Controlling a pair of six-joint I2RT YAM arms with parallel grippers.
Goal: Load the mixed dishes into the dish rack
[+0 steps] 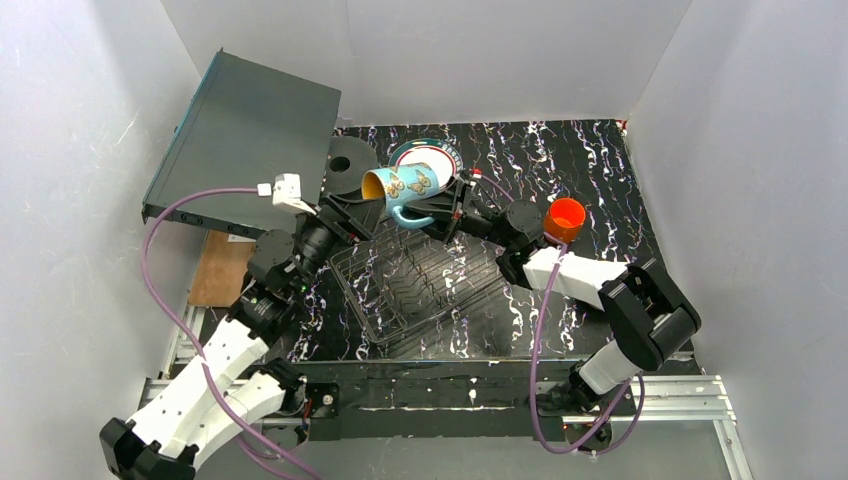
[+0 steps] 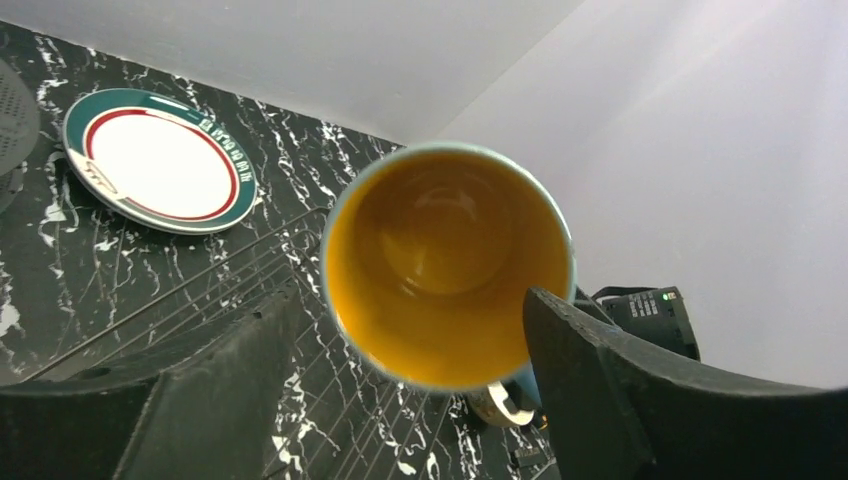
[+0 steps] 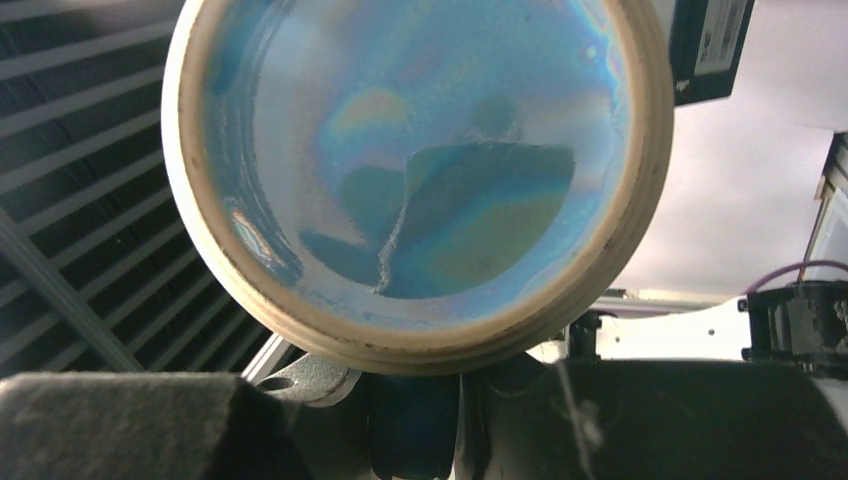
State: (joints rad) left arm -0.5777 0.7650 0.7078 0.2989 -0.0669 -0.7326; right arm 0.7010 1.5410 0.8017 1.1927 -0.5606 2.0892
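Observation:
The blue mug (image 1: 408, 188), with butterflies and an orange inside, lies on its side in the air above the dish rack (image 1: 420, 285). My right gripper (image 1: 447, 208) is shut on its handle; in the right wrist view the mug's base (image 3: 415, 170) fills the frame and the blue handle (image 3: 420, 430) sits between the jaws. My left gripper (image 1: 358, 205) is open, its fingertips (image 2: 560, 330) at the rim of the mug's mouth (image 2: 450, 250). The green-and-red rimmed plate (image 1: 432, 150) lies behind the mug. The orange cup (image 1: 565, 218) stands to the right. The red-patterned plate and cream bowl are out of view.
A flat grey-black box (image 1: 250, 125) leans at the back left, with a black spool-like disc (image 1: 345, 160) beside it. A wooden board (image 1: 220, 265) lies at the left edge. White walls enclose the table. The rack's wires (image 2: 200, 290) and the plate (image 2: 160, 160) show in the left wrist view.

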